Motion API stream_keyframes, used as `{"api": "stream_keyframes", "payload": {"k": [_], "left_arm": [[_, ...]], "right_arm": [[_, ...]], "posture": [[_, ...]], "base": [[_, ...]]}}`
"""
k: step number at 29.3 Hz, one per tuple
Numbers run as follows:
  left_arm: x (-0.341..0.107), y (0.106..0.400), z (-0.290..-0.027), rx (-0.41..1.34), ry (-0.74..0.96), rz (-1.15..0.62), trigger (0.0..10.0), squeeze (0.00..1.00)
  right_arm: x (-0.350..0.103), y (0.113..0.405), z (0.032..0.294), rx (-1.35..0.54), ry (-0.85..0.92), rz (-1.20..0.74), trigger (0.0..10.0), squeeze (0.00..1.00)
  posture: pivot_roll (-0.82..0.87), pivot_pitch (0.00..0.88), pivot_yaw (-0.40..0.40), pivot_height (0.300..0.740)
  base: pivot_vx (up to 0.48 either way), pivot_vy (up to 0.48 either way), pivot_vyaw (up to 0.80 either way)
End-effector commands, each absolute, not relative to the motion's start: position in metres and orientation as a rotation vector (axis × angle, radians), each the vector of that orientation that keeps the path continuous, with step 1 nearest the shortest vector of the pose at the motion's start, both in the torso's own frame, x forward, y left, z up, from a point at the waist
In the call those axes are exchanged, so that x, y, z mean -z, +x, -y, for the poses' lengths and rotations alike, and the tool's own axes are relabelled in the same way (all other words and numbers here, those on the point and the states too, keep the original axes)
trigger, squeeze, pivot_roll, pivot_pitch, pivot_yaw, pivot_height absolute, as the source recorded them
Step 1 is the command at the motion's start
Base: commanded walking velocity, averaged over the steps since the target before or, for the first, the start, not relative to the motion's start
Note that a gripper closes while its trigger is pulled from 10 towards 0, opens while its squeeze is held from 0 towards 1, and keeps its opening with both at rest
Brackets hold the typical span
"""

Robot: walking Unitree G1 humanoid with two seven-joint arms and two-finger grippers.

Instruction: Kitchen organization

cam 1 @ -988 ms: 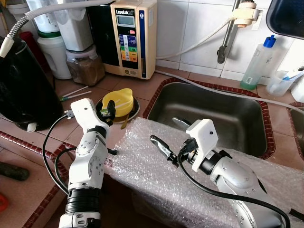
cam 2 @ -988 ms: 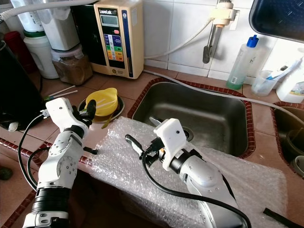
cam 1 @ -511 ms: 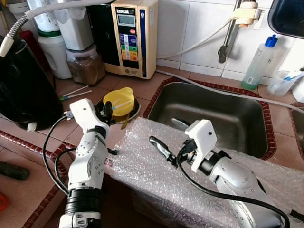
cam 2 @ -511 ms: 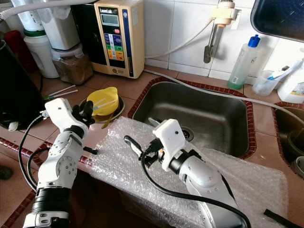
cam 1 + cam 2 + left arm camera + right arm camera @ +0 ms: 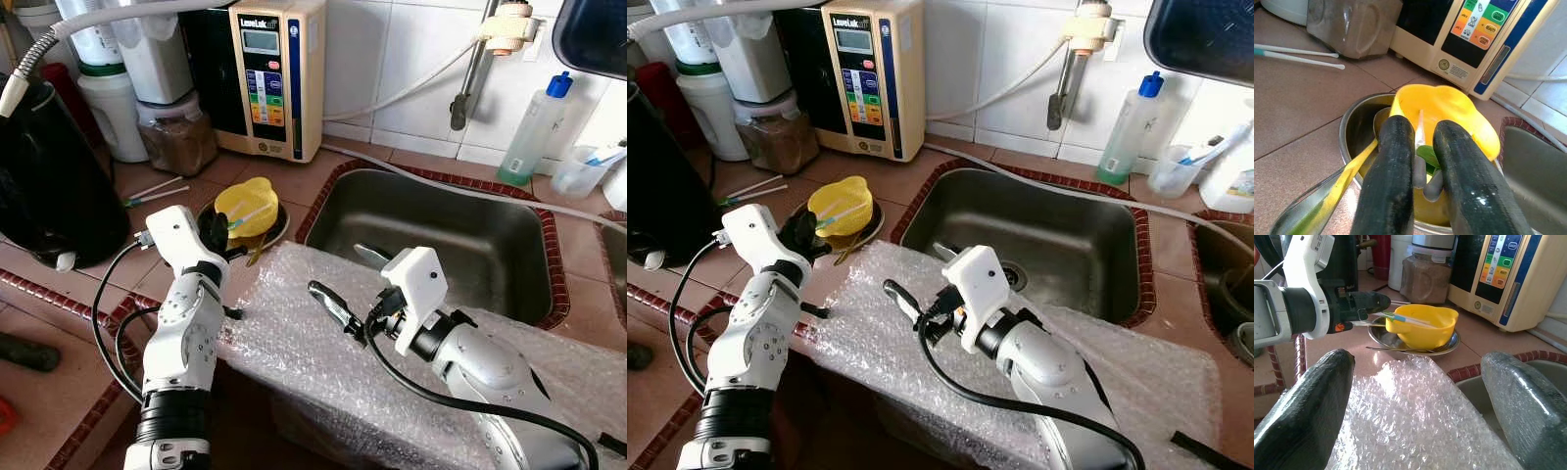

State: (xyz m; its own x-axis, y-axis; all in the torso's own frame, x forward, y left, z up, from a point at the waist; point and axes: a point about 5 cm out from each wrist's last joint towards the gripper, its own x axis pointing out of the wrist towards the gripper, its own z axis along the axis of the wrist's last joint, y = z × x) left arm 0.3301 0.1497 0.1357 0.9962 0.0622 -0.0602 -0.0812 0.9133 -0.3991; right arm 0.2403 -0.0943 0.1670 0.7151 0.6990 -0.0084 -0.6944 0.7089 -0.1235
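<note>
**Left gripper at the yellow bowl's utensils**

The step in hand looked like clearing the utensils out of the yellow bowl [image 5: 246, 207], which sat inside a steel bowl [image 5: 1354, 128] on the tiled counter [image 5: 279, 178], left of centre in the left eye view. The left gripper [image 5: 1418, 161] was at the bowl's near rim; in its wrist view the two black fingers [image 5: 1388, 176] stood nearly closed around a thin white stick-like utensil [image 5: 1419, 128] and what seemed a grey handle, though whether they truly pinched it was hard to judge. A yellow-handled spoon [image 5: 1347, 175] lay across the steel bowl beside them.

The right gripper [image 5: 1418, 396] hovered over the bubble wrap [image 5: 323, 362] spread across the lower middle of the frame, its fingers wide apart and holding nothing.

The next move probably called for a firm pinch and a straight lift, so the light yellow bowl was not tipped or dragged along.

Around it: the sink [image 5: 441, 230] at centre right, a water ionizer [image 5: 265, 73] at upper centre, a jar of brown powder [image 5: 176, 137] to its left, two straws [image 5: 152, 191] on the tiles, a black appliance [image 5: 49, 186] at the left edge, and a clear bottle with a blue cap [image 5: 534, 127] at upper right. The spoon and the bowl's rim crowded the fingers most.
</note>
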Motion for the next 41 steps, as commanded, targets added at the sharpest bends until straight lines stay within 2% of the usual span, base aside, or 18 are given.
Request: {"api": "stream_keyframes", "payload": {"k": [1, 21, 26, 29, 32, 38, 40, 41], "left_arm": [[-0.137, 0.329, -0.151, -0.073, -0.413, -0.038, 0.0, 0.0], [-0.162, 0.326, -0.155, -0.07, -0.366, 0.051, 0.0, 0.0], [-0.173, 0.32, -0.158, -0.027, -0.319, 0.094, 0.0, 0.0], [-0.174, 0.319, -0.159, -0.025, -0.316, 0.098, 0.0, 0.0], [-0.173, 0.32, -0.159, -0.027, -0.319, 0.092, 0.0, 0.0], [-0.184, 0.321, -0.14, 0.11, -0.325, 0.149, 0.0, 0.0], [-0.193, 0.322, -0.128, 0.18, -0.347, 0.189, 0.0, 0.0], [-0.193, 0.322, -0.128, 0.18, -0.347, 0.189, 0.0, 0.0]], "right_arm": [[-0.167, 0.24, 0.093, -0.783, -0.12, 0.038, 10.0, 0.0], [-0.168, 0.241, 0.092, -0.781, -0.115, 0.05, 10.0, 0.0], [-0.172, 0.242, 0.094, -0.785, -0.064, 0.057, 10.0, 0.0], [-0.177, 0.238, 0.09, -0.865, 0.01, 0.057, 10.0, 0.0], [-0.178, 0.24, 0.091, -0.862, 0.005, 0.057, 10.0, 0.0], [-0.181, 0.251, 0.099, -0.798, -0.027, 0.075, 10.0, 0.0], [-0.187, 0.268, 0.109, -0.683, -0.045, 0.103, 10.0, 0.0], [-0.187, 0.268, 0.109, -0.683, -0.045, 0.103, 10.0, 0.0]], "posture": [[-0.02, 0.0, 0.037, 0.74], [-0.02, 0.0, 0.04, 0.74], [-0.02, 0.0, 0.039, 0.74], [-0.01, 0.0, 0.04, 0.74], [-0.01, 0.0, 0.039, 0.74], [-0.02, 0.0, 0.032, 0.74], [-0.02, 0.0, 0.03, 0.74], [-0.02, 0.0, 0.03, 0.74]], "base": [[0.0, 0.0, 0.0], [0.0, 0.0, 0.0], [0.0, 0.0, 0.0], [0.0, 0.0, 0.0], [0.0, 0.0, 0.0], [0.0, 0.0, 0.0], [0.0, 0.0, 0.0], [0.0, 0.0, 0.0]]}}
